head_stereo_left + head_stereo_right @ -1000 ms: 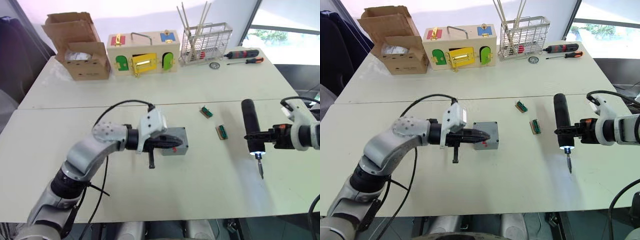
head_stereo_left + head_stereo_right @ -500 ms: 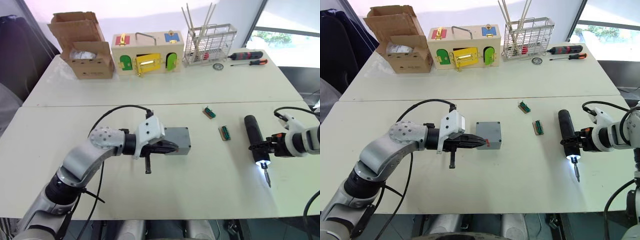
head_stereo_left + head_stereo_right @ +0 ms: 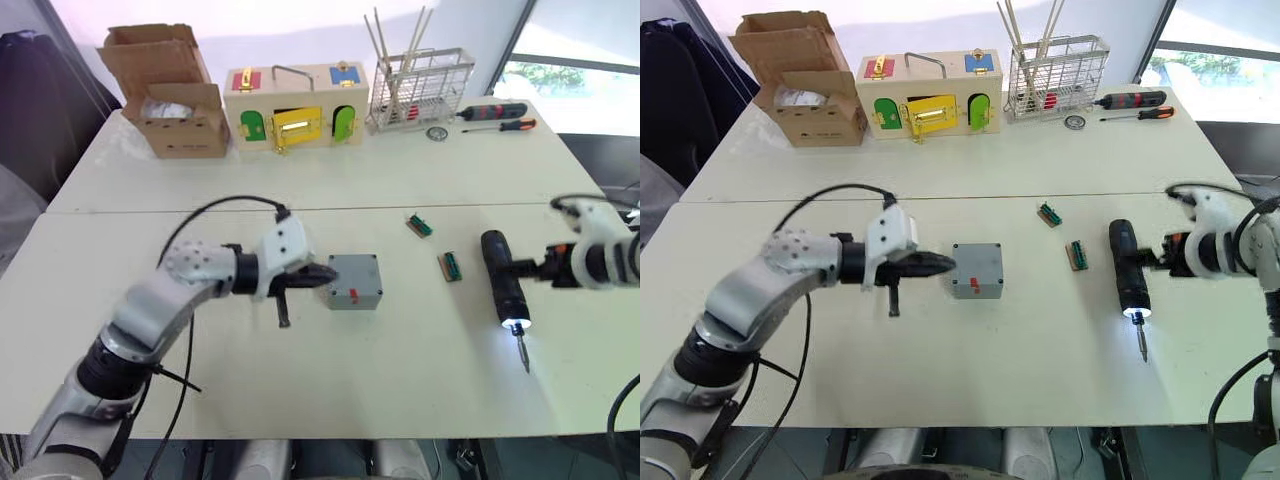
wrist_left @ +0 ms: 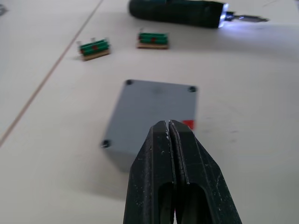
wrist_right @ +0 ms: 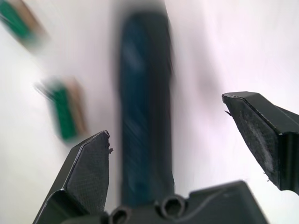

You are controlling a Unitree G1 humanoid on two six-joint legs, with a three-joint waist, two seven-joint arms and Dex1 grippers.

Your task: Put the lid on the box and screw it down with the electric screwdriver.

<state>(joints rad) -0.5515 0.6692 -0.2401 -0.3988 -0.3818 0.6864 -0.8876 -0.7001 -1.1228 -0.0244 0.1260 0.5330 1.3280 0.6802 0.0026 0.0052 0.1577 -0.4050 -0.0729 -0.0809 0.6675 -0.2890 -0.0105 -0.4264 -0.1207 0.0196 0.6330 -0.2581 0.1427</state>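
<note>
- Right wrist view: right gripper (image 5: 187, 140) jaws spread wide, electric screwdriver (image 5: 145, 116) lying between, ungripped.
- Long axis far-to-near on table (image 3: 420, 400), lit bit nearest.
- Left gripper (image 4: 169, 128) pressed together beside lidded box (image 3: 353, 281), centre-left.

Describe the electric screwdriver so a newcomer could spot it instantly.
On the near half of the white table, right of the small grey plastic box, lies a thick black cylinder. Its tip glows white around a thin metal bit; the slim red-black and orange-handled screwdrivers lie at the far edge.
</note>
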